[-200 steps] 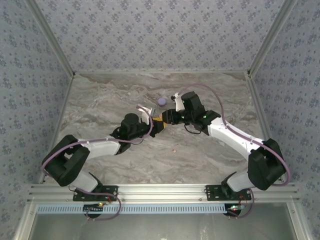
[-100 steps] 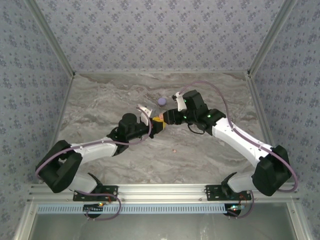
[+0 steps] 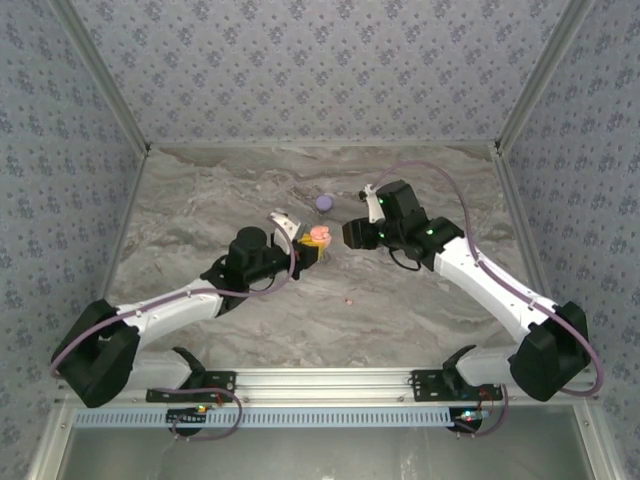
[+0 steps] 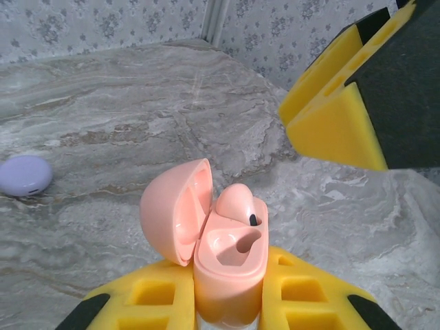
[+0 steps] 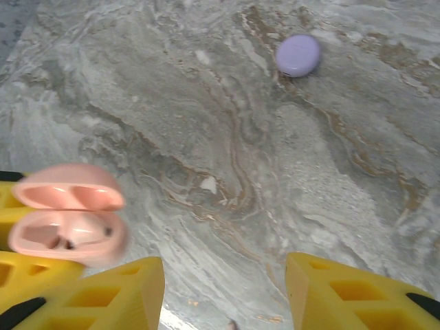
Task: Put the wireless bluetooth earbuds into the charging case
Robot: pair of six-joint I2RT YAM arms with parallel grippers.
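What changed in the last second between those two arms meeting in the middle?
The right end effector drew back to the right, away from the open pink charging case, and now hangs open. The left end effector still grips that case in about the same spot. The lilac case stayed put on the table.

At lower left of the right wrist view, the pink case is blurred. In the left wrist view its base is hidden between the pads of the left gripper and cut off by the bottom edge. Below centre in the top view, a pinkish speck is too small to identify.

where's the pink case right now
The pink case is mid-table in the top view, clamped in the left gripper, lid open, just left of the right gripper.
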